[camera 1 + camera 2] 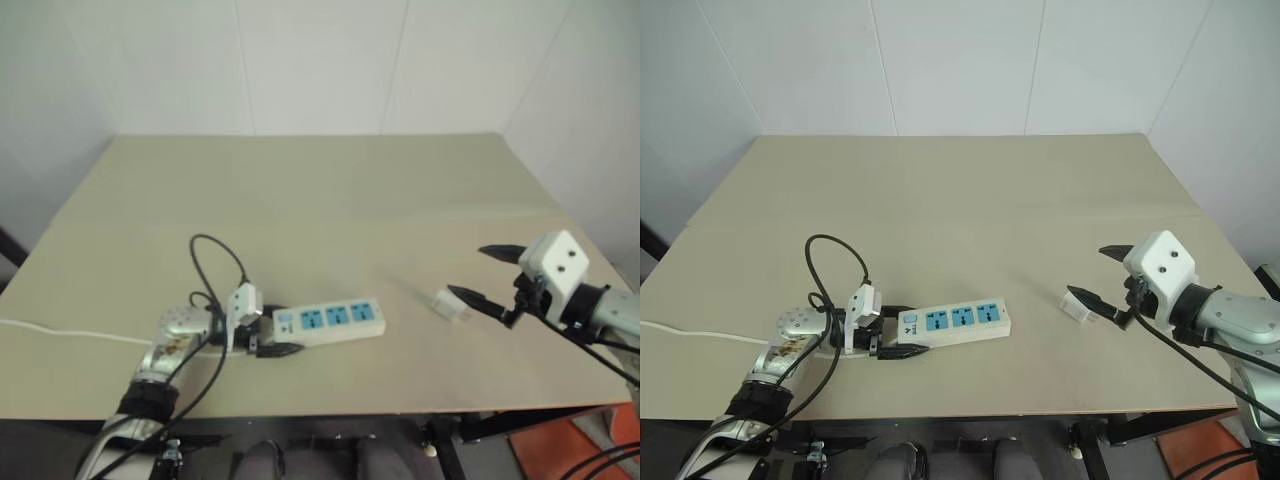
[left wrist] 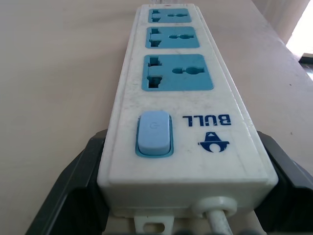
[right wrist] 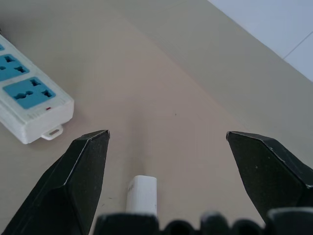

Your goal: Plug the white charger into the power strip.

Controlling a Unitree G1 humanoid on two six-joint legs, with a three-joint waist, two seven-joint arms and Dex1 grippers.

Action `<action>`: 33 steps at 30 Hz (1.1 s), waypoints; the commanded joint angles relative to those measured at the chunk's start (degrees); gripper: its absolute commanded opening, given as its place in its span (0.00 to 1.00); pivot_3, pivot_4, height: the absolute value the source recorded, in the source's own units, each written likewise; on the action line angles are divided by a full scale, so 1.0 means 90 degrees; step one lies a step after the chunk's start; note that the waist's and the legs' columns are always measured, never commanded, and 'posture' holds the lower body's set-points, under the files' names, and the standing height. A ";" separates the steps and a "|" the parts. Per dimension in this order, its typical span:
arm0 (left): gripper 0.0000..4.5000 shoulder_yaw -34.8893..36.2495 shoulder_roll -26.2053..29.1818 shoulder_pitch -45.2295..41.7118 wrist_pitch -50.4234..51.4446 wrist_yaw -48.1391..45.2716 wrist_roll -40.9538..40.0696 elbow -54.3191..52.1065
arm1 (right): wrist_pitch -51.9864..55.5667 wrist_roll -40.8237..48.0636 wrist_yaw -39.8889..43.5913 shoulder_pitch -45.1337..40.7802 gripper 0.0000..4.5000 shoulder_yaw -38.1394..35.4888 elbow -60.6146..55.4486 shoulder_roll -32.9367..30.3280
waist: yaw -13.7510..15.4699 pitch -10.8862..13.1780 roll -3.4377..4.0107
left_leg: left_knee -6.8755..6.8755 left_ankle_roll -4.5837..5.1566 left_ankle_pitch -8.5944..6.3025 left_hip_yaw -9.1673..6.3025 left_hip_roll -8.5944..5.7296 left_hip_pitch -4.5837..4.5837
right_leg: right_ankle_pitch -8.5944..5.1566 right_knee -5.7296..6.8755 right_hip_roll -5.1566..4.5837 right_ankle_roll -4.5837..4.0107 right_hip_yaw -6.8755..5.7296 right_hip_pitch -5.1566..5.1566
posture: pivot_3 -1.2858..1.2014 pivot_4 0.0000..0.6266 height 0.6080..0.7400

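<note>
White charger (image 1: 1081, 304) on the table (image 1: 970, 190), part-hidden behind the wide-spread right gripper (image 1: 1106, 280), well right of the power strip (image 1: 955, 320), cord end pinched by the left gripper (image 1: 898, 332).

From the head we look forward and down over the whole table (image 1: 330, 190), both eyes sharing one scene. Our left wrist camera sits low and very near, facing along the power strip (image 2: 181, 98) from its cord end. Our right wrist camera looks down from higher, sharing the power strip's far end and the white charger (image 3: 143, 193).
</note>
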 commanded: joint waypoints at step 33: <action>0.74 -0.0715 0.0066 -0.0238 -0.1146 -0.0274 0.0359 0.0343 | 0.6131 -0.0206 0.0767 -0.6310 1.00 0.5741 0.2237 -0.0921 | 0.0063 -0.0006 0.0009 | 0.0003 0.0008 -0.0004 0.0003 0.0005 -0.0065 | 0.0039 -0.0035 -0.0004 -0.0050 -0.0007 -0.0057 | 0.52 0.24 1.00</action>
